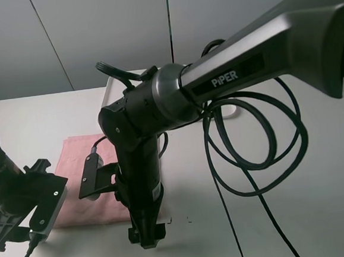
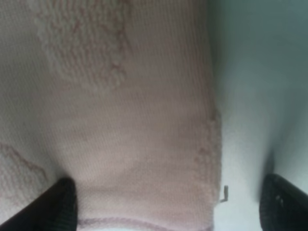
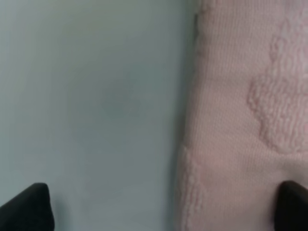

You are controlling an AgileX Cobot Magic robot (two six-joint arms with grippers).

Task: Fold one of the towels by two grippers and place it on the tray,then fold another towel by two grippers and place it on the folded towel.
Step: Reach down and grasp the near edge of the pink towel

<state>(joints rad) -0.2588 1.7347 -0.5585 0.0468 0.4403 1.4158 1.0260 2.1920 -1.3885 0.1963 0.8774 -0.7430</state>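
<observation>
Exterior high view footage was filled largely by the right arm, which was stretched across the middle of the scene. The pink towel (image 1: pixel 82 165) was seen lying flat and unfolded on the pale table (image 1: pixel 332 199), left of the middle and partly hidden by that arm. The left gripper (image 2: pixel 173 204) was set at its near left corner and the right gripper (image 3: pixel 161 207) at its near right corner.

The step in hand was judged to be the grasp of the near corners ahead of a fold, since no corner was raised. The tray was partly hidden behind the right arm, so it could not be told whether this was the first towel or the second.

In each wrist view the fingers were spread wide with nothing held, one over the cloth and the other over bare table just past the side hem. The next move was judged to need both grippers lowered onto the corners and closed together. The edge would then have to be lifted evenly and carried toward the far edge.

The towel was seen to be soft terry with raised looped patches, a flatter woven band and a thin darker line near the hem. It was judged limp and likely to sag between the two grips.
</observation>
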